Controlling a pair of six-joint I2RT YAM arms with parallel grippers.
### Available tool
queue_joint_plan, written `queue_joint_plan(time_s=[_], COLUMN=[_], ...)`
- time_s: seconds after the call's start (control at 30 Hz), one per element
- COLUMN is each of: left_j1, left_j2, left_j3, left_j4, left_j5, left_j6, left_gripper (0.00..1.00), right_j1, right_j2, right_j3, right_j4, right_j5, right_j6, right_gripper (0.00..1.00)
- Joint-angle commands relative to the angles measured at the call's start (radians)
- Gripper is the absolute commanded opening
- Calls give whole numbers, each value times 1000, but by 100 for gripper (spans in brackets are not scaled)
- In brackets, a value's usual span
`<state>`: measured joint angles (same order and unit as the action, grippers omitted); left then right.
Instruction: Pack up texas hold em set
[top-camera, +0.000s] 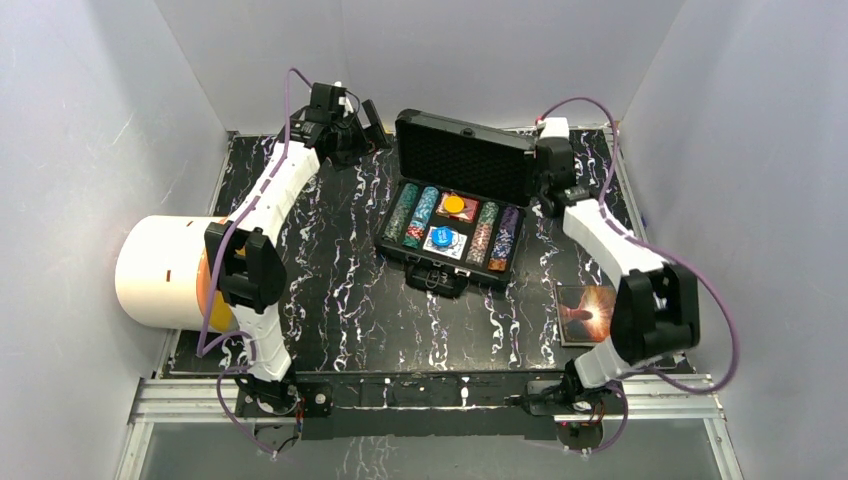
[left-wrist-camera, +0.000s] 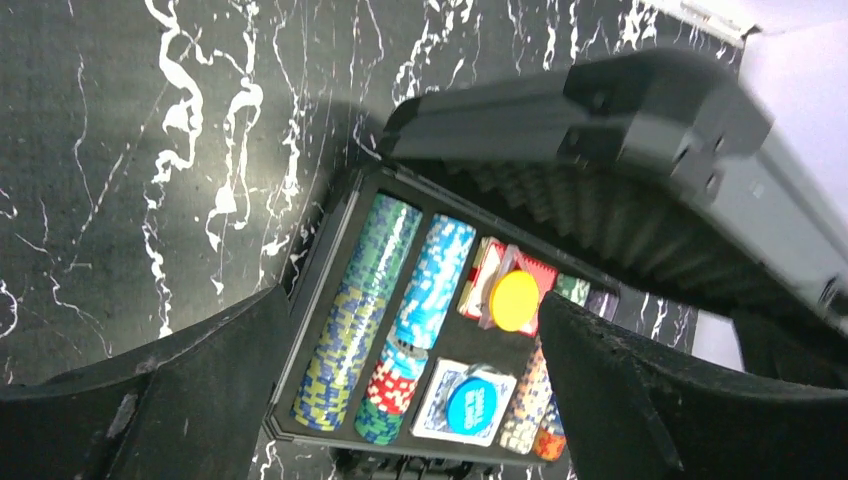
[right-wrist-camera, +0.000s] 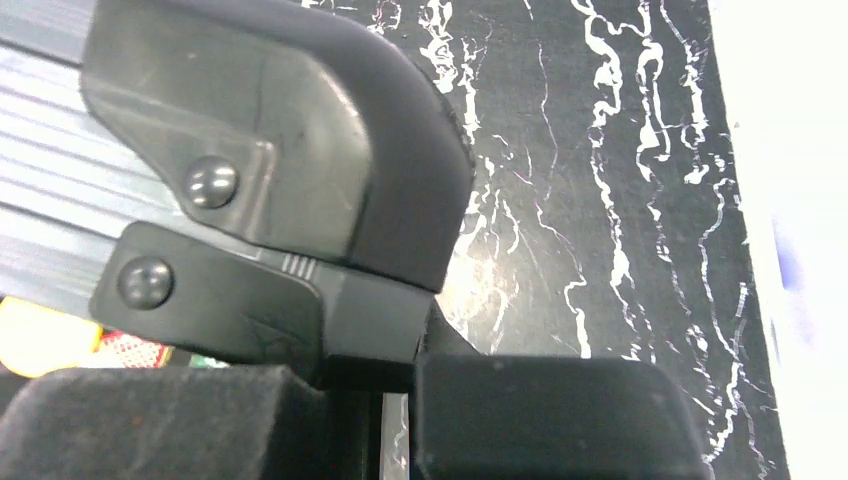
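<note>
The black case (top-camera: 393, 243) lies open mid-table, its foam-lined lid (top-camera: 465, 155) upright and its handle (top-camera: 437, 278) toward me. Rows of poker chips (top-camera: 415, 215) fill the tray. A yellow disc (top-camera: 454, 205) rests on the red deck, and a blue disc on the white deck (top-camera: 432, 240). My left gripper (top-camera: 365, 125) is open and empty, to the left of the lid's left end. In its wrist view the chips (left-wrist-camera: 360, 310), yellow disc (left-wrist-camera: 515, 300) and white deck (left-wrist-camera: 440, 400) show between the fingers. My right gripper (top-camera: 545, 190) is nearly shut, its fingertips (right-wrist-camera: 540, 420) against the lid's right corner (right-wrist-camera: 300, 150).
A big white cylinder (top-camera: 165, 270) lies at the left edge beside my left arm. A dark book (top-camera: 585, 312) lies at the right front, near my right arm's elbow. White walls close in on three sides of the marbled black table (top-camera: 340, 310).
</note>
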<state>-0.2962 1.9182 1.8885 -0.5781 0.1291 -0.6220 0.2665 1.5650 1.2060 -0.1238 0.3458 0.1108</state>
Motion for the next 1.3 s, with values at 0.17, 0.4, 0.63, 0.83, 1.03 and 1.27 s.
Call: queue_joint_plan(time_s=[0.17, 0.4, 0.63, 0.83, 1.03, 1.27], left_j1=[5, 6, 6, 13, 142, 164], left_j2=[-53, -144, -150, -137, -147, -309], left_j3=[68, -46, -42, -40, -119, -351], left_j4=[32, 89, 116, 111, 145, 159], left_j5=[-90, -189, -134, -105, 102, 138], left_j6=[47, 11, -9, -4, -43, 12], left_gripper=[98, 98, 99, 98, 98, 99], right_j1=[112, 222, 331, 366, 366, 366], right_j2=[-364, -486, -547, -636, -671, -598], right_j3=[-263, -363, -354, -289, -119, -90], right_j4=[51, -26, -158, -366, -581, -382], right_j5=[35, 87, 127, -109, -477, -529], right_j6=[-201, -243, -221, -190, -141, 100], right_gripper=[5, 17, 52, 70, 78, 82])
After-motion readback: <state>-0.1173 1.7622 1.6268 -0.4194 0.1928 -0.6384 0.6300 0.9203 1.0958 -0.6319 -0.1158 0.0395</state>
